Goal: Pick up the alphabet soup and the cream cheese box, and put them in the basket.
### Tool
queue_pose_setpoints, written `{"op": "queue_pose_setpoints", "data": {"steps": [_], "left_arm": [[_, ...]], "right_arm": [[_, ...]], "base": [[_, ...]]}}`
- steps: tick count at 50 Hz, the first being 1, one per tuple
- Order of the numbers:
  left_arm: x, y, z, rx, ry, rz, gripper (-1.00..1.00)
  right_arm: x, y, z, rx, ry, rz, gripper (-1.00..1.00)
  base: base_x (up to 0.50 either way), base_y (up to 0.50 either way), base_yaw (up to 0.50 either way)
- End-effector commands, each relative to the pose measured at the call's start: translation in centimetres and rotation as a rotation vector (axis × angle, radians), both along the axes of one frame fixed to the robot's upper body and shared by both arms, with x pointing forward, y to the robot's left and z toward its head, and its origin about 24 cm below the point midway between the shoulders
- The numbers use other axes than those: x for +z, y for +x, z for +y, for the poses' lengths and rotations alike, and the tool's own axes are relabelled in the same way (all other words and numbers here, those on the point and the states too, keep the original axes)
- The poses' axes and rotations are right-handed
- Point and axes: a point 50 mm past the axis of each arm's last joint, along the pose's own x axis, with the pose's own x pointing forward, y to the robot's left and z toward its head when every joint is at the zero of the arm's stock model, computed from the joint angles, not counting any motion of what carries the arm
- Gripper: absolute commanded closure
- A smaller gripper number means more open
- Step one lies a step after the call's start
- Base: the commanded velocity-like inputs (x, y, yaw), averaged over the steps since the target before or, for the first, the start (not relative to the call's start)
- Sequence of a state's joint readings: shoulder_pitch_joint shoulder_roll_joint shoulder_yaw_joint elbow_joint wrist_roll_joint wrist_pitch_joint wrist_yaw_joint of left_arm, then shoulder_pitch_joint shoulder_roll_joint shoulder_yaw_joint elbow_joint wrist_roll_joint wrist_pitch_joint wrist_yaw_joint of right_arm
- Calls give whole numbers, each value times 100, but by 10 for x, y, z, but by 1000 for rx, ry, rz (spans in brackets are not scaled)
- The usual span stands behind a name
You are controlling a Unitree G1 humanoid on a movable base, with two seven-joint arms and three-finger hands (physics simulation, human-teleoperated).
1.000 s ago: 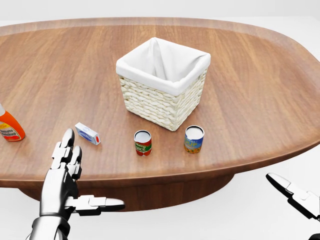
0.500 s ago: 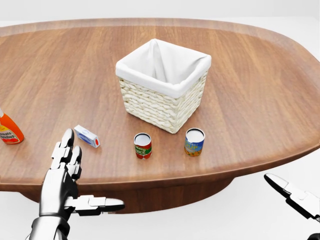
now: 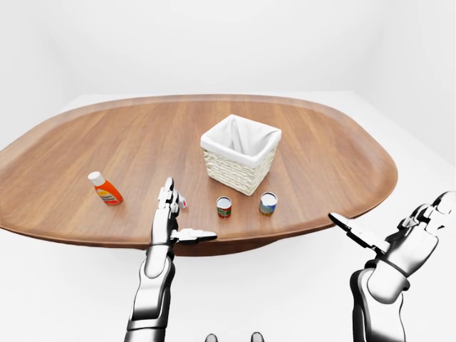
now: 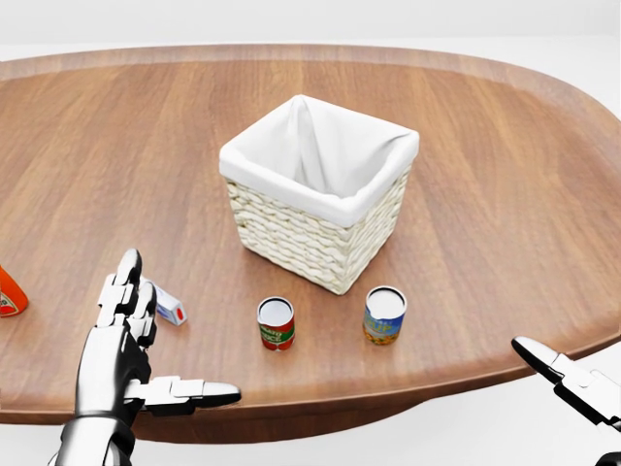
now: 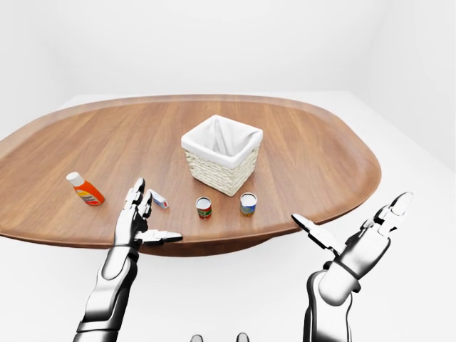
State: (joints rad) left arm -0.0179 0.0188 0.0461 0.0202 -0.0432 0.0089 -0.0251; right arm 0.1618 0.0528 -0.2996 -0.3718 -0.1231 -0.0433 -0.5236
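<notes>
— Wood all round us: the table (image 4: pixel 505 175) holds the basket (image 4: pixel 315 199) mid-top. Where do our things sit?

— The box (image 4: pixel 171 307) lies just beside our left hand (image 4: pixel 131 340), partly hidden by its fingers. Two cans stand below the basket — the red one (image 4: pixel 276 323) and the blue one (image 4: pixel 384 315); which is the soup we cannot tell.

— And our hands?

— Both spread wide, holding nothing; the right hand (image 5: pixel 363 242) hangs off the table's edge.

— Then we'd reach the left over the box, fingers straddling its long sides, before closing.
</notes>
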Motion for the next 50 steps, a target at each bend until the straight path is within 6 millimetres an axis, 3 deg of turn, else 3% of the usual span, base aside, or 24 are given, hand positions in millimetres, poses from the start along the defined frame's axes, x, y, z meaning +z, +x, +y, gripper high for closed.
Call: {"op": "queue_pose_setpoints", "data": {"steps": [1, 50], "left_arm": [[-1, 1, 0, 3, 0, -1, -100], [-2, 1, 0, -4, 1, 5, -100]], "right_arm": [[0, 0, 0, 0, -2, 1, -100], [0, 0, 0, 3, 4, -3, -100]], "base": [[22, 0, 0], [20, 0, 0]]}}
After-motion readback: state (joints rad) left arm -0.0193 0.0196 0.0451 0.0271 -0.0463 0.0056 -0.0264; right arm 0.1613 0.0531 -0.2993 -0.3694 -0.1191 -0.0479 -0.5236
